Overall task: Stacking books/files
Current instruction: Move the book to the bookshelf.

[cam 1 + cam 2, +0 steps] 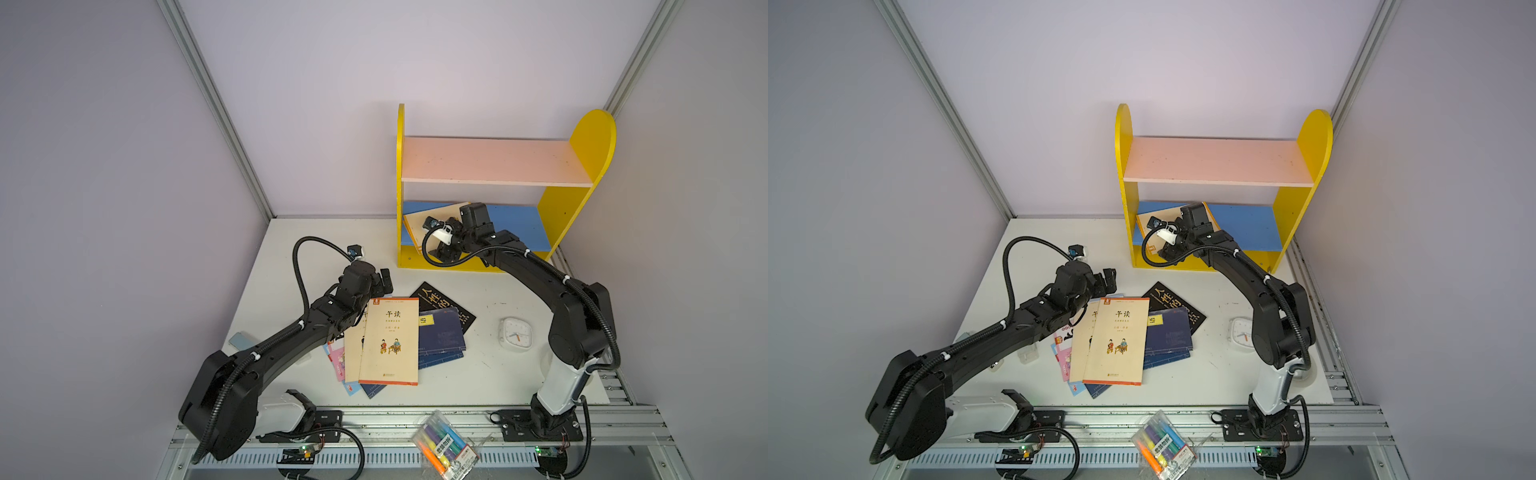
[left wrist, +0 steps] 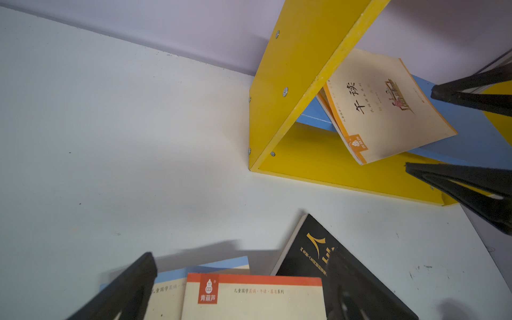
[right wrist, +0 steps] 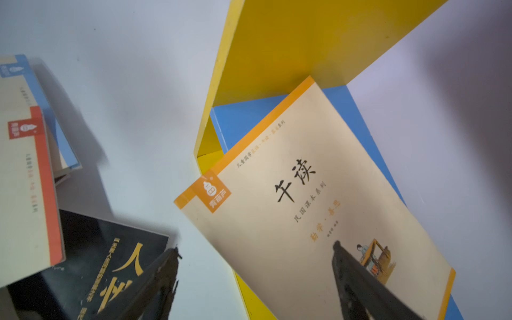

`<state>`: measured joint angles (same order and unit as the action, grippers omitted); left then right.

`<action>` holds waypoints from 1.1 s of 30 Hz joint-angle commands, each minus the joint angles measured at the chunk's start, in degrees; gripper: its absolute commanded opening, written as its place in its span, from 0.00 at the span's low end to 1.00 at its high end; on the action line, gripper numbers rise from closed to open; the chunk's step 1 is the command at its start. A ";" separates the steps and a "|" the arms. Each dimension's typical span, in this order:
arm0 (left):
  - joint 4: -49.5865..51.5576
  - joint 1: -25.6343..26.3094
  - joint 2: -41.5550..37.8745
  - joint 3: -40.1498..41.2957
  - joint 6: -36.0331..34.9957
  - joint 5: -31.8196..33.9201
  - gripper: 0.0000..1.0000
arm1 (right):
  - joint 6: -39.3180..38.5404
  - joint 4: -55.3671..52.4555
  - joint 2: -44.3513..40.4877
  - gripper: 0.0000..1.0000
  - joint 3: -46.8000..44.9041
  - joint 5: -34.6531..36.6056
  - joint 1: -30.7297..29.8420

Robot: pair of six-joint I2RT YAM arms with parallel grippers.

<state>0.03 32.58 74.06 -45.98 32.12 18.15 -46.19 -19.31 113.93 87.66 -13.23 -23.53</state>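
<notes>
An orange-edged cream book [image 3: 304, 207] lies askew on the blue shelf [image 1: 515, 226]; on the tabletop [image 1: 498, 291] a red-edged cream book [image 1: 390, 340] tops overlapping navy books [image 1: 442, 336] and a black book [image 1: 440, 300]

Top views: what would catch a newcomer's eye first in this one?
The yellow shelf at the table's back right stands out, a cream book lying askew on its blue lower board with the open right gripper at it. Mid-table lies a loose pile of books, the open left gripper at its far edge.
</notes>
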 commanded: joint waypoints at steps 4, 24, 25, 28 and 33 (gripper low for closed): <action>-0.91 -0.06 -0.34 -0.08 -0.65 -0.06 0.98 | -3.02 -2.31 2.85 0.89 2.35 0.39 -0.11; -1.30 0.01 -0.76 0.27 -0.75 -0.06 0.98 | 5.96 0.63 13.35 0.89 13.20 6.18 -2.14; -1.35 -0.02 -0.70 0.23 -0.85 -0.09 0.98 | 6.41 0.34 13.83 0.89 13.99 6.61 -2.30; -1.53 0.00 -0.54 0.26 -0.86 -0.20 0.98 | 8.31 0.23 15.21 0.89 15.84 8.17 -2.57; -1.97 -0.14 -0.18 -0.14 -0.91 -0.18 0.98 | 13.15 0.25 16.27 0.89 17.56 9.37 -2.57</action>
<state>-0.47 32.58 73.60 -45.74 31.92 18.06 -37.39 -20.40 129.67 104.20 -5.65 -26.02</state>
